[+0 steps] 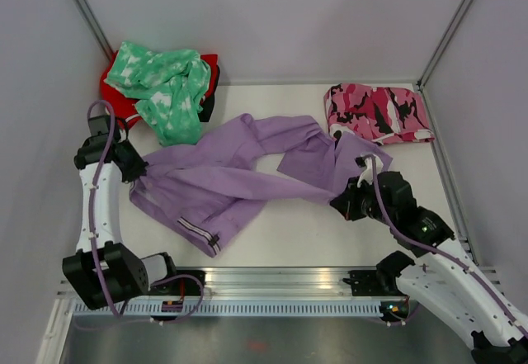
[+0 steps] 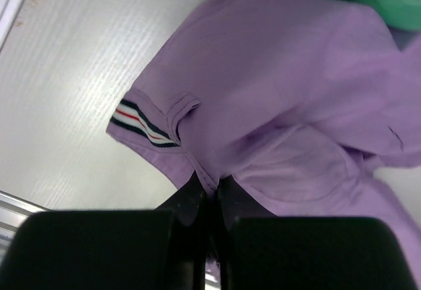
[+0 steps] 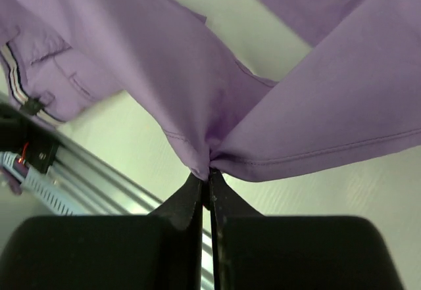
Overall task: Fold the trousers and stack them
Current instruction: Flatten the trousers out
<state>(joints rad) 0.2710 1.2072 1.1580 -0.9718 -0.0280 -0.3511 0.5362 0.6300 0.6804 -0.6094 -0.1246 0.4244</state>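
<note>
- Left wrist view: the left gripper [image 2: 209, 196] has its two black fingers pressed almost together. A fold of the trousers [image 2: 276, 93] is pinched between the tips, right on a seam near the waist.
- Just left of those fingers and a little beyond them, the striped waistband end [image 2: 141, 124] lies flat, showing dark, white and red bands.
- In the right wrist view the right gripper [image 3: 208, 179] is clenched too. Its tips meet on a bunched point of lilac cloth, and the fabric fans away from the pinch to both sides, raised off the surface there.
- From above, the trousers sprawl between the two pairs of fingers. The waist part spreads out beside the left fingers, and a leg runs toward the back and doubles round to the right fingers.
- The table [image 1: 297, 236] under the cloth is pale and bare-looking where it shows, with fine ribbing in the close views.
- A metal rail [image 1: 272, 281] runs along the table's near edge, behind both grippers.
- Beyond the left fingers, toward the far corner, a mint-green garment [image 1: 165, 83] with a white pattern is heaped over a red garment [image 1: 112, 92]. Its lower edge comes right up to the trousers.
- Beyond the right fingers sits a folded pink-and-black camouflage garment [image 1: 375, 112], and the end of a trouser leg reaches its near edge.
- Plain pale walls [image 1: 272, 17] close the table in at the back and on both sides.
</note>
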